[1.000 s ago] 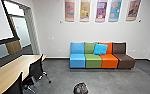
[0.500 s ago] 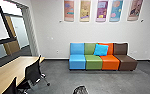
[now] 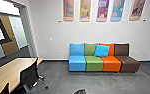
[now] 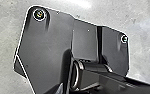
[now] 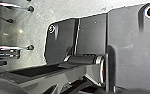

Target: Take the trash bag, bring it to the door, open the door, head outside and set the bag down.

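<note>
The head view alone took in the sofa [image 3: 77, 65], a blue cushion [image 3: 101, 50] against its back, the wall posters [image 3: 102, 10], and the table [image 3: 11, 70] with a black chair [image 3: 28, 75] beside it. What looked like the bag [image 3: 80, 92] showed as a dark top at the lower edge, in front of the sofa. The right wrist view had thin legs [image 5: 16, 47] over the floor [image 5: 38, 15]. Whether the left gripper or right gripper was open, closed or holding anything, I could not tell.
</note>
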